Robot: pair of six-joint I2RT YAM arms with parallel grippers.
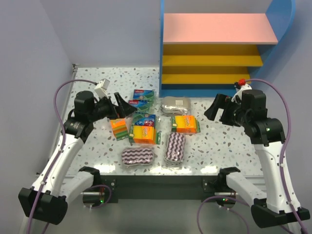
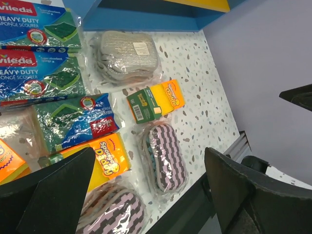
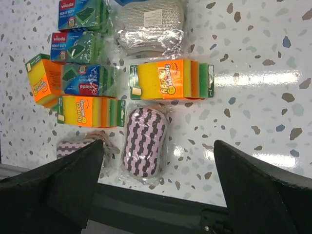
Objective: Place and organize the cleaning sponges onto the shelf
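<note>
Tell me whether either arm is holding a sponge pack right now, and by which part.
Nothing is held. The left gripper and right gripper both hang open above the table, and the sponge packs all lie on it, untouched.

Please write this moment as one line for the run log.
left pincer: open, empty | right pincer: open, empty | sponge packs: on table | shelf: no packs yet
</note>
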